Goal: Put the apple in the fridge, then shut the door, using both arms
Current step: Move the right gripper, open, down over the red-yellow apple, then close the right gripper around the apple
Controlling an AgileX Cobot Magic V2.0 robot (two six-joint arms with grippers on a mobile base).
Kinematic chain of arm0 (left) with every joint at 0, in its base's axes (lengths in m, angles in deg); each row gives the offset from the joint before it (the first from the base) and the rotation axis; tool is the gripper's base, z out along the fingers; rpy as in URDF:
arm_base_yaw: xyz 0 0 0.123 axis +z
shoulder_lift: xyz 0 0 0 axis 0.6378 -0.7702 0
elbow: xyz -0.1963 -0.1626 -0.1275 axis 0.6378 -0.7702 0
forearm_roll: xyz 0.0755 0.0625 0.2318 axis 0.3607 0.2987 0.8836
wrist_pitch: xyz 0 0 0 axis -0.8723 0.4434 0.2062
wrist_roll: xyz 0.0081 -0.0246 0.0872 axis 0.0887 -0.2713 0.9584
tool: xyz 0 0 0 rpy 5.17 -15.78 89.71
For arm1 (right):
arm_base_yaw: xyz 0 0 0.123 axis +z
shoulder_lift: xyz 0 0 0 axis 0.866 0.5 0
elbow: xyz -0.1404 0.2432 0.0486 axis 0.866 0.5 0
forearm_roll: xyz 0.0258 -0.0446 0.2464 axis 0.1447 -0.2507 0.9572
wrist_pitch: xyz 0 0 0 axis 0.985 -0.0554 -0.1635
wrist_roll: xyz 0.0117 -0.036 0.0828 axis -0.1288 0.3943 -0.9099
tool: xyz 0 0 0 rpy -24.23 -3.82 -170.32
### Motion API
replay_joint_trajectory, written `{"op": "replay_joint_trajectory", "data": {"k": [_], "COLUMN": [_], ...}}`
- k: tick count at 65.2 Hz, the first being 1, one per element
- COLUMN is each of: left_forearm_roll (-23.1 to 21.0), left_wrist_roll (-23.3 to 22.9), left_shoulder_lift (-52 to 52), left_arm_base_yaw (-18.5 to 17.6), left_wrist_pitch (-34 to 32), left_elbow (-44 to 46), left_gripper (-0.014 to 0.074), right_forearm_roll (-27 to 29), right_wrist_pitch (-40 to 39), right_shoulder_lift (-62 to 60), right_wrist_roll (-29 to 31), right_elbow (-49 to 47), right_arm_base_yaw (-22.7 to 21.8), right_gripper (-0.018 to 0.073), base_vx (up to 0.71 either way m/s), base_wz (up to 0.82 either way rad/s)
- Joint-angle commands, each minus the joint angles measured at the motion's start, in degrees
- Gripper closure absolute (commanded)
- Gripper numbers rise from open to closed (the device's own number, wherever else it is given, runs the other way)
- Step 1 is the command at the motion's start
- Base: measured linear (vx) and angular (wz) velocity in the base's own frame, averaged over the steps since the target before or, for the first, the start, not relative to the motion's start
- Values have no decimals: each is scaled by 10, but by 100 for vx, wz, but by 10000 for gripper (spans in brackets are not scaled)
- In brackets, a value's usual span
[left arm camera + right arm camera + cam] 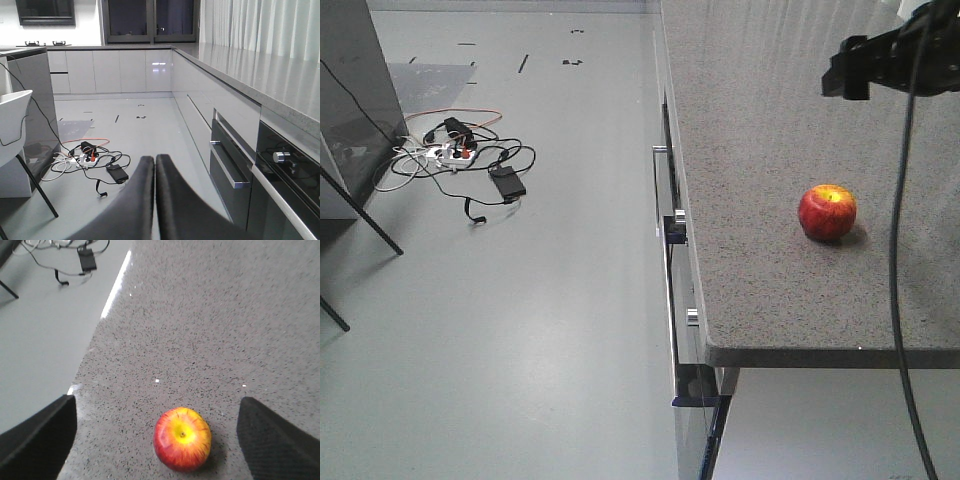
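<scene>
Pale grey floor (520, 330) runs past a long speckled grey countertop (770, 120) with drawer fronts (235, 165) below it. Above the counter hangs the right gripper (155, 402), its two black fingers spread wide and touching nothing. The left gripper (155, 159) is out over the floor, fingers pressed together and holding nothing. A tangle of cables (470, 160) lies on the floor. The apple (827, 211) sits stem up on the counter, near its front edge, in line with the gap between the right fingers.

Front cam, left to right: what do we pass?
Dark grey unit → cable tangle on the floor → drawer handle → apple on the counter → hanging black cable. The right gripper overlaps the apple's span, so it is left out.
</scene>
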Motion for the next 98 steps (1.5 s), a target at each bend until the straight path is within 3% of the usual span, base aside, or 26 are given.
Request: {"op": "replay_joint_trajectory", "data": {"k": [1, 43, 98], "left_forearm_roll": [0, 0, 0], "left_wrist_roll": [-1, -1, -1], "left_shoulder_lift": [9, 9, 9], "left_arm_base_yaw": [1, 1, 1], "left_wrist_pitch": [-36, -36, -36], "left_elbow": [10, 10, 10], "left_gripper": [603, 603, 603], "right_forearm_roll": [3, -68, -80], "right_wrist_pitch": [-11, -5, 53], "right_shoulder_lift": [20, 170, 228], "right_wrist_roll": [-11, -73, -79], "right_elbow": [-53, -90, -90], "right_arm_base_yaw": [-2, -2, -2], "right_gripper": [-57, -49, -1], "base_vx": [0, 0, 0], "base_wz": [0, 0, 0]}}
